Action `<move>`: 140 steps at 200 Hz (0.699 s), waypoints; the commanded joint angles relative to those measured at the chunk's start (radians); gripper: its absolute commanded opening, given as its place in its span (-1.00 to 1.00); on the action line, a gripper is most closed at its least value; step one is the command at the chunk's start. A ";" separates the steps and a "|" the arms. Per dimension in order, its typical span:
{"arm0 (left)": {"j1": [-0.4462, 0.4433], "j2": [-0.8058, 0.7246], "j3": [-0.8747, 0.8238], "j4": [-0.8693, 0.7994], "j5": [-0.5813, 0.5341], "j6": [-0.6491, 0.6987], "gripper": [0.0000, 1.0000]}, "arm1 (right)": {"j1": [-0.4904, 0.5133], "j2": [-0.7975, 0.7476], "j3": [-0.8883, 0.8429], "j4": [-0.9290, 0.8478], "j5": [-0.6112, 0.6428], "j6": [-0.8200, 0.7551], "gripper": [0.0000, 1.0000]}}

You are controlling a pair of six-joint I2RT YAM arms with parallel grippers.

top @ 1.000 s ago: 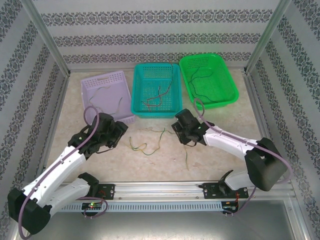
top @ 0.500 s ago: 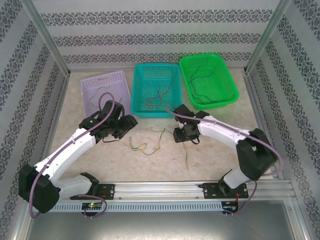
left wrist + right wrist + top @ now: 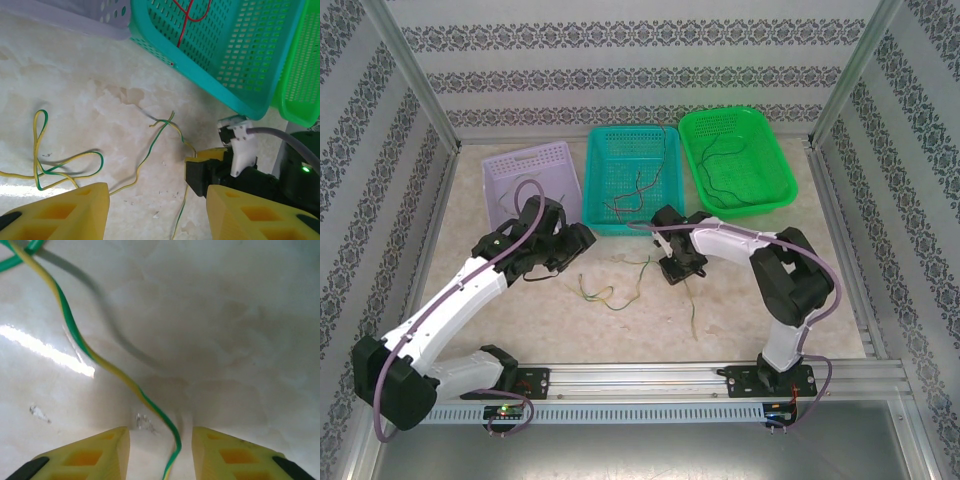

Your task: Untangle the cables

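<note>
Now, green-yellow cable (image 3: pixel 102 361) running between parted right jaws — on marble tabletop (image 3: pixel 240 315).

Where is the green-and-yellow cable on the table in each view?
Top external: green-and-yellow cable, centre, just left of the right hand.
Left wrist: loops at left, one strand reaching the right hand.
Right wrist: slanting down from top left, between the fingers.
Shared landmark: the right hand.

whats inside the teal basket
A few thin loose wires, red and dark, lie on the teal basket's floor. Its near right corner is covered by the right arm.
</note>
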 commanded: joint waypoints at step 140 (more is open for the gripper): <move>-0.014 -0.059 0.073 0.014 -0.016 0.010 0.10 | -0.001 -0.445 -0.022 -0.091 -0.064 -0.034 -1.00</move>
